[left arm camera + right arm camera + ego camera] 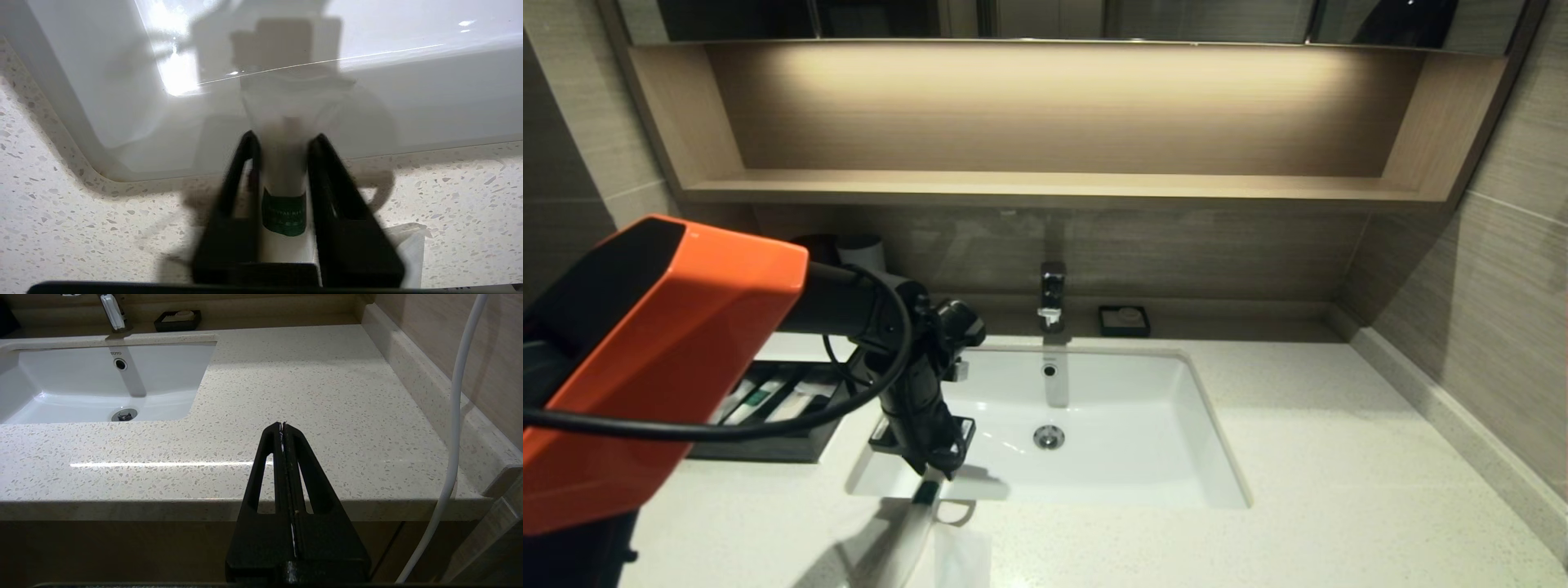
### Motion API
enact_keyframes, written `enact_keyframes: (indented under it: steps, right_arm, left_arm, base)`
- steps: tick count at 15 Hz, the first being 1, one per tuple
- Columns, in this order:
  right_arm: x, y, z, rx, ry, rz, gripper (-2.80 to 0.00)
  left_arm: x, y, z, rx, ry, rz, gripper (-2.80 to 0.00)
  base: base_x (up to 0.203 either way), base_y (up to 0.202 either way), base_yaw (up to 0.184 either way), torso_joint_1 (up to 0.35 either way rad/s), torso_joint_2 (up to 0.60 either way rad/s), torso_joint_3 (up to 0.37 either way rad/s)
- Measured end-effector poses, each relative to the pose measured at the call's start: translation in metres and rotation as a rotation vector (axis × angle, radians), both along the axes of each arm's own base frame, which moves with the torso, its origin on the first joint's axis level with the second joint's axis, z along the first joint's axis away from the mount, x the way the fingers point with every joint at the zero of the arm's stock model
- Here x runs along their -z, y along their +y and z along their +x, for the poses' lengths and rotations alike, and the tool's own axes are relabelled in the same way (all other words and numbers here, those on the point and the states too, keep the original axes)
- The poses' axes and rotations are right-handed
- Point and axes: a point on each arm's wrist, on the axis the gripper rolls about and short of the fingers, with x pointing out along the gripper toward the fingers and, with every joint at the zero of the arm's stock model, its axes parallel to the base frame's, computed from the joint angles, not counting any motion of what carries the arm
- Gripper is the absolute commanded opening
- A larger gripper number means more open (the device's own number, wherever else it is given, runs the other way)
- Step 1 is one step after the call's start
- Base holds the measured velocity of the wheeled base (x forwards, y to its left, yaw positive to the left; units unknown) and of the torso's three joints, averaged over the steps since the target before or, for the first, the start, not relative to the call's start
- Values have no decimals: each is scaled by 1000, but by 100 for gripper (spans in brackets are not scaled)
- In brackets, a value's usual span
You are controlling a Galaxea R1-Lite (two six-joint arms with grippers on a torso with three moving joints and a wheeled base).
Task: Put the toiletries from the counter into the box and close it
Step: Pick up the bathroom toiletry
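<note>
From the head view, the left hand (929, 474) points down at the front left corner of the basin (1143, 457), right where the counter (1339, 457) meets the basin's rim. A slim clear sachet (915, 531) runs from the fingertips toward the robot, its long axis lying roughly front to back and a little slantwise, its far end at the basin's edge. The box (760, 445) sits just left of the basin with its drawer pulled out, and several sachets already lie inside it. So the carry ahead, as I judge it, goes left from the basin corner and a little back, and the sachet's length should be turned to match the drawer's.

In the left wrist view the two dark fingers (347, 212) stand close on either side of a white tube with a green label inside the sachet (284, 192). They are closed on it across its width, with its long axis running straight out between them toward the basin wall (102, 94).

The right wrist view shows the right hand (283, 426) with its fingers pressed flat together and nothing between them, held level well above the front edge of the counter well right of the basin. The left hand is plainly the nearer one to both sachet and box.
</note>
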Motion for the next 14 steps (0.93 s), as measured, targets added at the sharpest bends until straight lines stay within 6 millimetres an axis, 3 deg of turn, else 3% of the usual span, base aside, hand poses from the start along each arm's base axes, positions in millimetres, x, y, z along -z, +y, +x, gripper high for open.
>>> enact_keyframes:
  steps: [6, 14]
  right_arm:
    - [0, 0, 0, 0, 0, 0, -280]
    - [0, 0, 0, 0, 0, 0, -280]
  left_arm:
    - [-10, 2, -2, -10, -36, 19, -280]
    - [-57, 16, -22, -27, -126, 18, -280]
  base:
    - [0, 0, 0, 0, 0, 0]
    - [0, 0, 0, 0, 0, 0]
